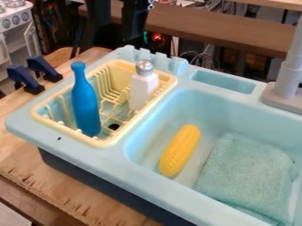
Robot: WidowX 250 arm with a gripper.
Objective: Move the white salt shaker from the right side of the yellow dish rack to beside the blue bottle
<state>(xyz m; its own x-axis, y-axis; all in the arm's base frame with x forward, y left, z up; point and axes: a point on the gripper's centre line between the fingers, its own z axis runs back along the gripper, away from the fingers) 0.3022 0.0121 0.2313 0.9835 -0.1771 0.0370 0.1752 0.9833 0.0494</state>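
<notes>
My black gripper [133,24] hangs at the top edge, left of centre, behind the sink's back rim and apart from the things in the sink. In the yellow dish rack [103,142], a blue bottle [86,103] stands upright at the left. A white shaker with a silver top [142,88] stands to its right, towards the rack's back corner. The sink basin [221,103] holds a yellow corn cob [180,151], lying on its bottom near the left wall. Right of the corn lies a folded teal cloth [247,176].
A grey faucet [288,75] rises at the right behind the basin. Dark blue clamps [24,80] sit on the wooden table [70,190] left of the sink. The light blue sink unit has a raised, notched back edge [156,59] and a shallow recess [224,82].
</notes>
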